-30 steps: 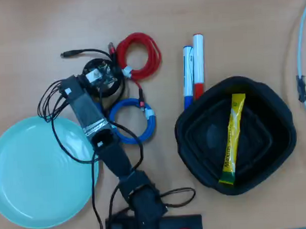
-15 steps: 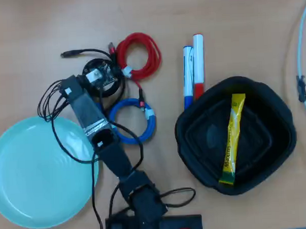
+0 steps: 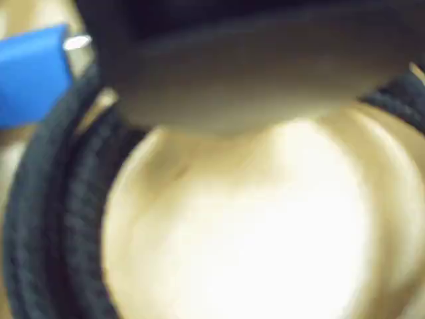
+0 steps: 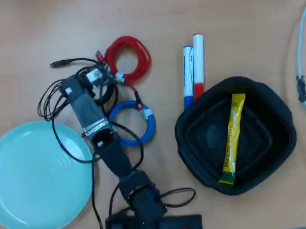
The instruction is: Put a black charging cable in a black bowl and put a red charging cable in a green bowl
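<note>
The squarish matte black bowl [image 4: 236,135] sat right of the black arm [image 4: 101,142], the round mint-green dish [image 4: 36,180] left of it. The arm stretched up-left, its gripper [image 4: 97,76] over the coiled black cable [image 4: 103,90], just beside the red coil [image 4: 128,60]. Whether the fingers were apart could not be told.

Packet [image 4: 232,139] in squarish bowl [image 4: 276,154] (pens [image 4: 194,71] beside it).
</note>
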Controlling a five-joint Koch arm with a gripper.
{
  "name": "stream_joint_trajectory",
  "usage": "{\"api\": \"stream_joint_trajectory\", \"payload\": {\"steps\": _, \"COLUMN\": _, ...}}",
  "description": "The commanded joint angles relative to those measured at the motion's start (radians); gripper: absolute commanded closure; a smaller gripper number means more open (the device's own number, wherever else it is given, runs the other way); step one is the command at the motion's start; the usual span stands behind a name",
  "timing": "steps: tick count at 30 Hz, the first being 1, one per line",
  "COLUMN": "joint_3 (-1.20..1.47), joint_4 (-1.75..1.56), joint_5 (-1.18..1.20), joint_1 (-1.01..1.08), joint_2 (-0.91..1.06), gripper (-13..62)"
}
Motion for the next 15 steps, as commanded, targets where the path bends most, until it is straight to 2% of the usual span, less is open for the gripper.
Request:
{"api": "stream_joint_trajectory", "payload": {"steps": 1, "joint_3": -0.023, "joint_4": 0.101, "joint_5": 0.005, "joint_1": -0.023, "joint_2": 0.044, "gripper": 56.1}}
{"api": "stream_joint_trajectory", "payload": {"steps": 6, "joint_3": -0.02, "joint_4": 0.124, "joint_5": -0.064, "joint_1": -0.02, "joint_2": 0.215, "gripper": 56.1}}
{"api": "stream_joint_trajectory", "payload": {"steps": 11, "joint_3": -0.023, "joint_4": 0.132, "joint_5": -0.276, "joint_1": -0.018, "joint_2": 0.46, "gripper": 56.2}}
{"api": "stream_joint_trajectory", "payload": {"steps": 15, "joint_3": -0.017, "joint_4": 0.14, "joint_5": -0.42, "joint_1": -0.017, "joint_2": 0.58, "gripper": 56.2}}
